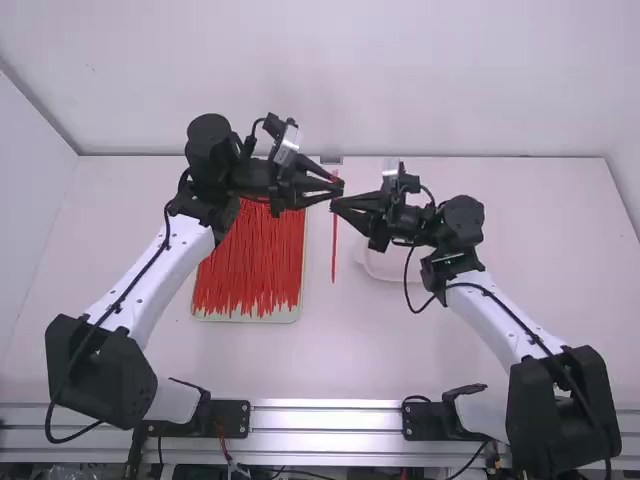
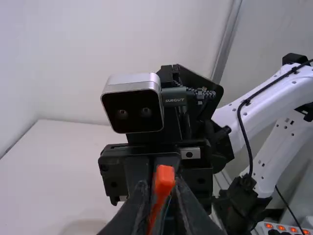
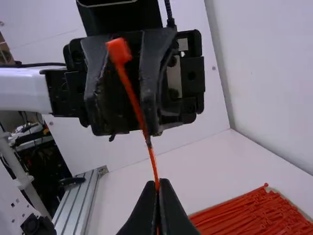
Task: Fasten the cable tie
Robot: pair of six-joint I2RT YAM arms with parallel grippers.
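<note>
Left gripper (image 2: 163, 190) and right gripper (image 3: 157, 190), two in all, each have fingers around one straight red cable tie (image 1: 333, 245), held above the white table (image 1: 500, 210). One heap of red ties (image 1: 252, 262) lies nearby on one pale tray (image 1: 250, 316). White walls (image 1: 420, 70) enclose the table.

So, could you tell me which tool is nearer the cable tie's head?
Left. The left tool is part open around the cable tie right at its head; the right tool pinches it farther along, away from the head.
</note>
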